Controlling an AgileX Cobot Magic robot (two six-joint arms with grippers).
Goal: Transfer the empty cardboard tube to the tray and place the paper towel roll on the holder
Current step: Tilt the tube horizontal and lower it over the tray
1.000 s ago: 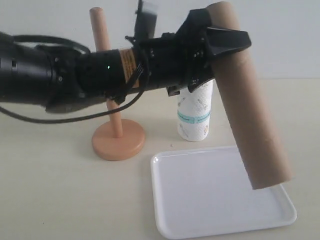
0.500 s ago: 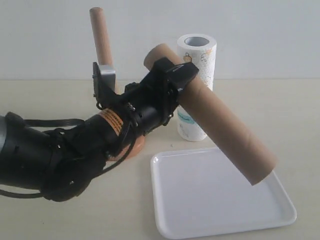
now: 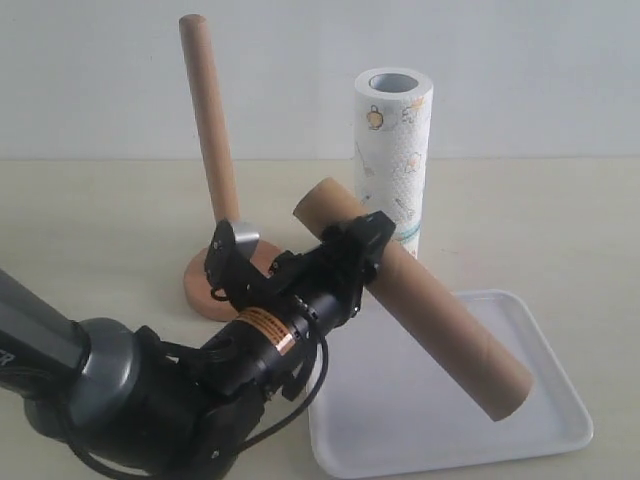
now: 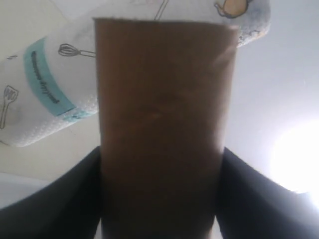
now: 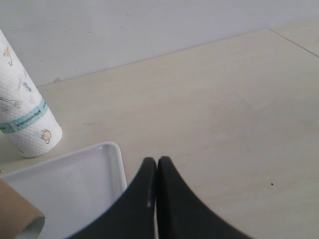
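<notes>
The left gripper (image 3: 362, 250), clamped on the empty cardboard tube (image 3: 440, 330) near its upper end, has sunk lower; the slanted tube's far end now hangs just over the tray (image 3: 545, 415), so set-down looks close. There is one tube, one tray, one paper towel roll (image 3: 393, 160) upright behind the tray and one bare holder (image 3: 210, 130); the right gripper (image 5: 157, 169) is pinched together on nothing.

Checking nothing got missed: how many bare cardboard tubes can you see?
1. The empty cardboard tube is held tilted in the left gripper, its lower end over the tray. None other shows; the arm could hide table behind it.
</notes>
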